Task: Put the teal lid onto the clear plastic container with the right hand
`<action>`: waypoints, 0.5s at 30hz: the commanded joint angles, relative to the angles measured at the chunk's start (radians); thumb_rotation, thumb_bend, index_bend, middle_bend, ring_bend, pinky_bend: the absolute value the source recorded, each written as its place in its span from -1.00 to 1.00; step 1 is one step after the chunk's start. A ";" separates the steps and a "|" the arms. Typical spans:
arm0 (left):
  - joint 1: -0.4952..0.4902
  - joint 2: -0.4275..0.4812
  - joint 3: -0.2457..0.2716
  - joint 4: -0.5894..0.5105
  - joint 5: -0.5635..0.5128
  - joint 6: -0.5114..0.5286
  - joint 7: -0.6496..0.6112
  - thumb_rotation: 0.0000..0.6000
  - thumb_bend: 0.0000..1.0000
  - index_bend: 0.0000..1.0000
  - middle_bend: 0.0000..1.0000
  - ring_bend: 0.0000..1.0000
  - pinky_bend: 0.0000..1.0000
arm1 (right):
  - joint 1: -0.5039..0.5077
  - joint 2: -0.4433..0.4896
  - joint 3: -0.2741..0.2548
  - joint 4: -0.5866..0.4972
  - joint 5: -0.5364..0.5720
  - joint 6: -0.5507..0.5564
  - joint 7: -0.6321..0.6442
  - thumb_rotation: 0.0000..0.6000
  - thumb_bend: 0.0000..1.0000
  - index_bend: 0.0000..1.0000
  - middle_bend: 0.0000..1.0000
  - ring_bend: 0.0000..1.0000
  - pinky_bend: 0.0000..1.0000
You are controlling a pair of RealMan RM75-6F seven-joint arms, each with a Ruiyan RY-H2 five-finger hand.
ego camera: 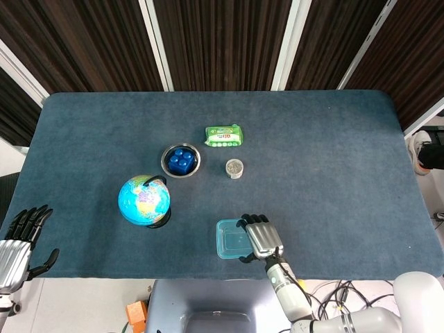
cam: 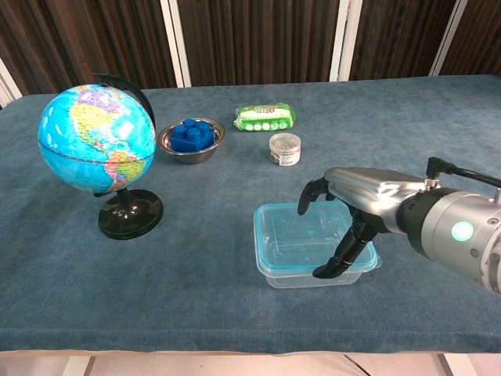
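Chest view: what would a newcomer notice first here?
Probably the right robot hand resting over the teal lid, which sits on the clear plastic container near the table's front edge. Next, the bright globe standing at the left.
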 commanded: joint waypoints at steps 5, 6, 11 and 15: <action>0.000 0.002 0.001 0.002 0.002 0.000 -0.009 1.00 -0.30 -1.00 -0.92 -0.99 -1.00 | 0.017 -0.006 -0.003 -0.002 0.026 0.013 -0.047 1.00 -0.91 0.23 -0.04 -0.39 -0.71; 0.000 0.002 0.002 0.002 0.002 0.001 -0.010 1.00 -0.30 -1.00 -0.92 -0.99 -1.00 | 0.019 -0.008 -0.004 -0.001 0.030 0.014 -0.054 1.00 -0.91 0.22 -0.04 -0.40 -0.71; 0.001 0.004 0.002 0.004 0.005 0.003 -0.017 1.00 -0.30 -1.00 -0.92 -0.99 -1.00 | 0.027 -0.021 -0.006 0.011 0.038 0.022 -0.075 1.00 -0.91 0.18 -0.04 -0.41 -0.73; 0.002 0.005 0.002 0.005 0.003 0.005 -0.020 1.00 -0.30 -1.00 -0.92 -0.99 -1.00 | 0.032 -0.028 -0.003 0.020 0.049 0.021 -0.082 1.00 -0.91 0.17 -0.04 -0.42 -0.73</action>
